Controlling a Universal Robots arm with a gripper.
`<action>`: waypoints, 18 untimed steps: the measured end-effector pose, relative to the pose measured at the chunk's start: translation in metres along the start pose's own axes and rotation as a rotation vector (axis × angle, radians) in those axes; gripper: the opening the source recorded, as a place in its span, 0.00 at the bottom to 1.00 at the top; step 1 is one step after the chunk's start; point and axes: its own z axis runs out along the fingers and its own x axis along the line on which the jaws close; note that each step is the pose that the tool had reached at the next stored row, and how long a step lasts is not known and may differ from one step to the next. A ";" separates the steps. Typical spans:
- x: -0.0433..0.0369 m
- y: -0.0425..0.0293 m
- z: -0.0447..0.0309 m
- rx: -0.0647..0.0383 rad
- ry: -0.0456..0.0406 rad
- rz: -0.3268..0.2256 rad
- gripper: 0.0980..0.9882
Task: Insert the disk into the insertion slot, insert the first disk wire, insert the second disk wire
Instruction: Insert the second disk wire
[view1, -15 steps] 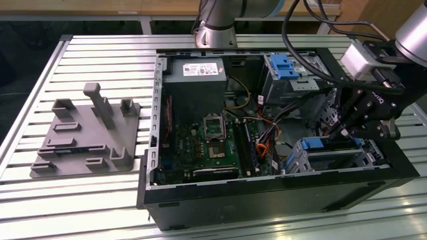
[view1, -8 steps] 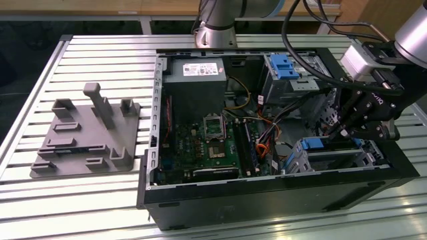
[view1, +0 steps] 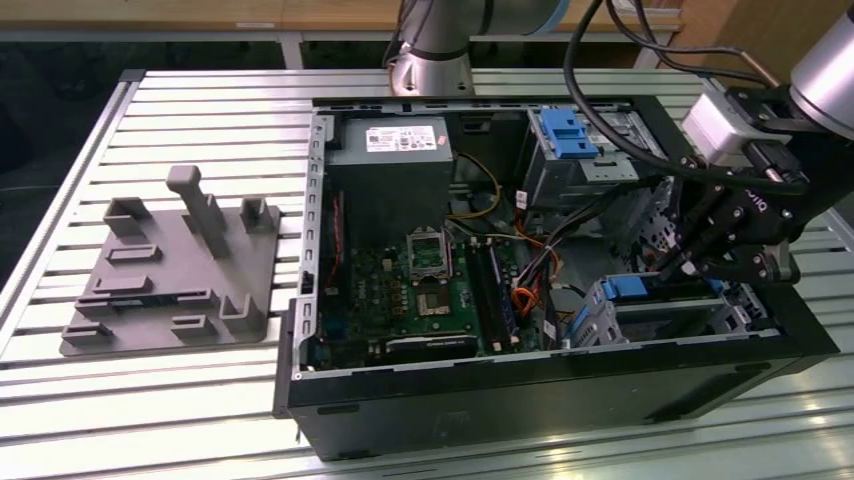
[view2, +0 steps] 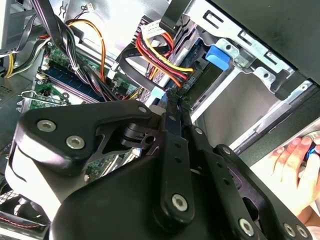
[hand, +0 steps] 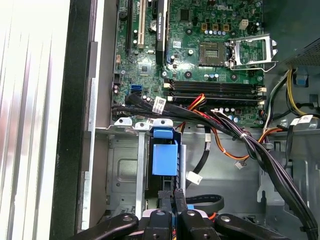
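Observation:
The disk lies inside the insertion slot, a silver cage in the case's near corner on the exterior view's right; its blue carrier shows at the cage mouth, and again in the first wrist view as blue carrier. My gripper hangs just over that end of the disk. In the second wrist view my gripper has its fingers pressed together on the light-blue plug of a black disk wire. A red, yellow and black wire bundle ends right beside the plug.
The open computer case stands on a slatted table with the motherboard in its middle. A taller grey bay with a blue latch is at the back. A grey fixture lies outside. A hand rests beyond the case.

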 end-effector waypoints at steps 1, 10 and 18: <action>0.0001 0.0000 0.0002 0.000 0.0000 0.000 0.05; 0.0013 -0.0004 0.0033 0.000 -0.0001 0.000 0.05; 0.0021 -0.0005 0.0041 0.000 -0.0001 0.000 0.13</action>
